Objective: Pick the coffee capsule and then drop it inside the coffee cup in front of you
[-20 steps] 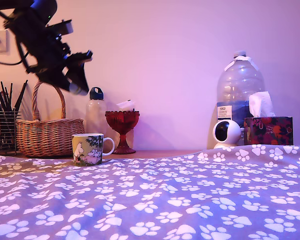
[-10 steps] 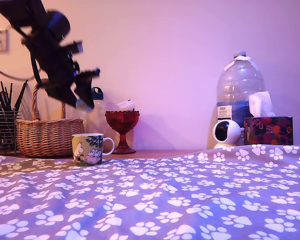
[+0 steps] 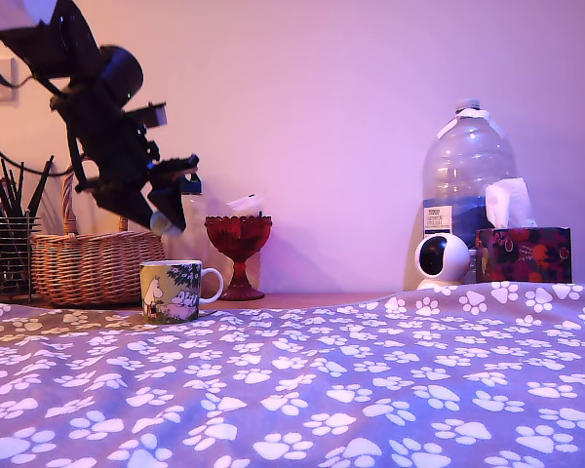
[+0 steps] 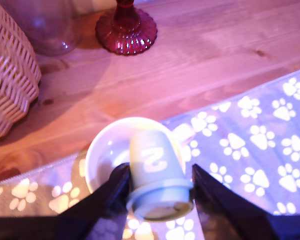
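One surface: paw-print cloth [image 3: 370,380] fills the foreground of the exterior view, over a wooden table [image 4: 215,55].
Water bottle: large clear bottle [image 3: 466,185] at the exterior view's right, behind a tissue box [image 3: 523,253] and a small white camera [image 3: 441,259].
Arm: dark ARX5 arm [image 3: 88,107] reaches down from the upper left of the exterior view.
Basket: wicker basket [image 3: 96,263] at the exterior view's left, beside a red goblet [image 3: 238,249].
Coffee cup: illustrated mug [image 3: 172,290] upright at the cloth's edge; white interior visible in the wrist view.
Gripper: gripper [image 4: 160,197] held above the coffee cup, fingers [image 4: 112,195] pinching the capsule from both sides.
Coffee capsule: coffee capsule [image 4: 157,175] clamped between the fingers, directly over the cup's mouth, apart from it.
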Robot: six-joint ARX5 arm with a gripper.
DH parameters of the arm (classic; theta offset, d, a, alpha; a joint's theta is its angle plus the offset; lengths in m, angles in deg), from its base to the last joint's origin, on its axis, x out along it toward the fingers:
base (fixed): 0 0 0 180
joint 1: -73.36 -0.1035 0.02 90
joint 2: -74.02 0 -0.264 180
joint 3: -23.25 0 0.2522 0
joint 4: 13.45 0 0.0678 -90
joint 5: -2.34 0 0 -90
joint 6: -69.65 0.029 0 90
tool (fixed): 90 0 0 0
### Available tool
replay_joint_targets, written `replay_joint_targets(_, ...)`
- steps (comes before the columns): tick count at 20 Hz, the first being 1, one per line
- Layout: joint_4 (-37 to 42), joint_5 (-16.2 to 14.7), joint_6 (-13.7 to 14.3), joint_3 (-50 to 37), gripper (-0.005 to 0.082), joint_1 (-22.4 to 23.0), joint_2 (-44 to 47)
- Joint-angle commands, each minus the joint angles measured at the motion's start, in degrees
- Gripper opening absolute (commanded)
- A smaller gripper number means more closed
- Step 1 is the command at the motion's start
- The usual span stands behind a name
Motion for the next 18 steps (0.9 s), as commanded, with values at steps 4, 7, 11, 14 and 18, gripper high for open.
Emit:
replay_joint_targets(4, 1.4, 0.0, 0.3, 0.6, 0.0201, -0.7, 2.7)
replay_joint_targets(7, 2.7, -0.1, 0.2, 0.6, 0.0201, -0.9, 2.7)
replay_joint_targets(11, 3.4, -0.1, 0.3, 0.6, 0.0201, -0.9, 2.7)
replay_joint_targets(14, 4.4, -0.1, 0.3, 0.6, 0.0201, -0.9, 2.7)
replay_joint_targets(18, 4.4, -0.1, 0.3, 0.6, 0.0201, -0.8, 2.7)
